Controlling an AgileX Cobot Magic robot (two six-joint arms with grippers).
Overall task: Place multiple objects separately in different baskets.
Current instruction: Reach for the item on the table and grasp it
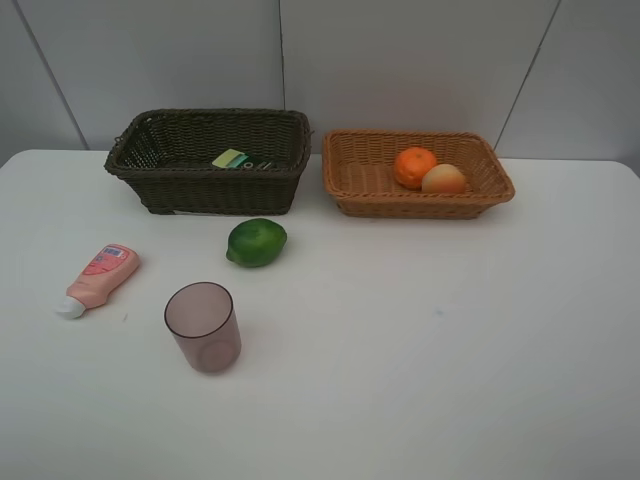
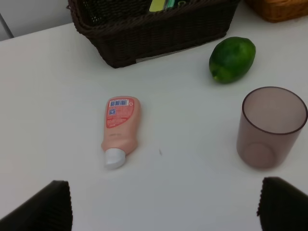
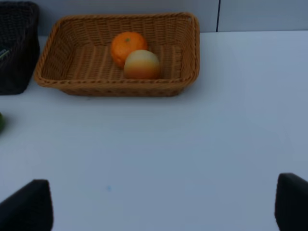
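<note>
A green lime (image 1: 256, 242) (image 2: 232, 59), a pink tube with a white cap (image 1: 100, 277) (image 2: 120, 127) and a translucent mauve cup (image 1: 203, 326) (image 2: 272, 126) are on the white table in front of the dark brown basket (image 1: 220, 188) (image 2: 159, 29). Inside that basket lies something dark with a yellow-green label (image 1: 232, 159); I cannot tell whether it is the pump bottle. The orange mandarin (image 1: 414, 166) (image 3: 128, 46) and the red-orange fruit (image 1: 443, 180) (image 3: 141, 64) lie in the light tan basket (image 1: 420, 206) (image 3: 120, 87). My left gripper (image 2: 163, 207) is open and empty, back from the tube and cup. My right gripper (image 3: 163, 207) is open and empty, back from the tan basket.
Both baskets stand side by side at the table's back edge (image 1: 560, 165), close to a grey panelled wall (image 1: 400, 60). Neither arm shows in the exterior high view. Bare table (image 1: 450, 350) lies at the front right.
</note>
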